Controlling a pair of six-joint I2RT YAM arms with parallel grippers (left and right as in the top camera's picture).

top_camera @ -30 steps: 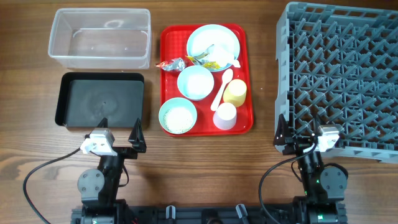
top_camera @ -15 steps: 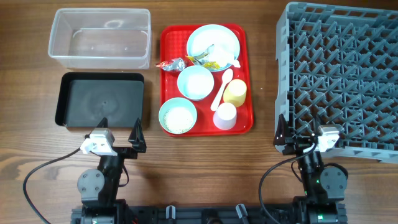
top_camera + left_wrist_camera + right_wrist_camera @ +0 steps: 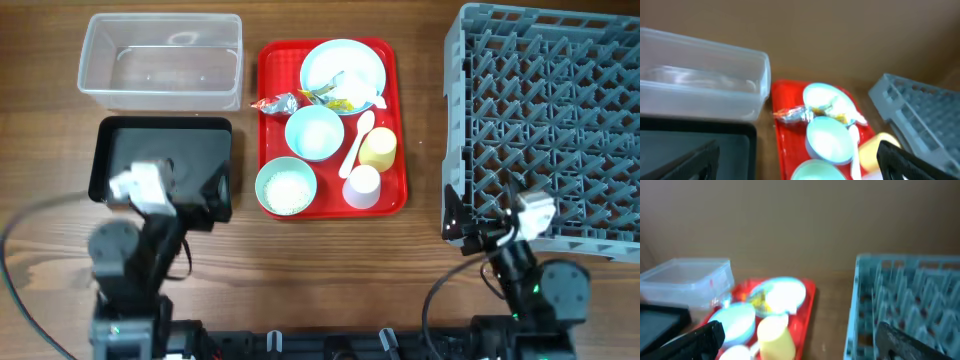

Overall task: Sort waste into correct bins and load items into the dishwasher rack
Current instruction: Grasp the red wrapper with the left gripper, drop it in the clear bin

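Note:
On the red tray [image 3: 270, 130] a pale blue plate [image 3: 342, 68] holds a white napkin and a yellow wrapper. A red/silver wrapper [image 3: 275, 103] lies beside it. The tray also carries a pale blue bowl [image 3: 314, 132], a mint bowl with rice [image 3: 287, 186], a white spoon [image 3: 357, 143], a yellow cup [image 3: 378, 148] and a whitish cup [image 3: 362, 186]. The clear tub [image 3: 160, 60] and the black tray [image 3: 130, 145] are at the left. The grey rack [image 3: 550, 110] is at the right. My left gripper [image 3: 195, 190] is open over the black tray's near edge. My right gripper [image 3: 478, 215] is open at the rack's near left corner.
The left wrist view is blurred and shows the tub [image 3: 700, 90], the blue bowl [image 3: 829, 140] and the rack's corner [image 3: 920, 115]. The right wrist view shows the yellow cup [image 3: 775, 335], the plate [image 3: 785, 292] and the rack [image 3: 910, 300]. Bare wood lies between red tray and rack.
My left arm has moved away from the near edge and now hangs over the black tray. My right arm has risen slightly. The objects have not moved.

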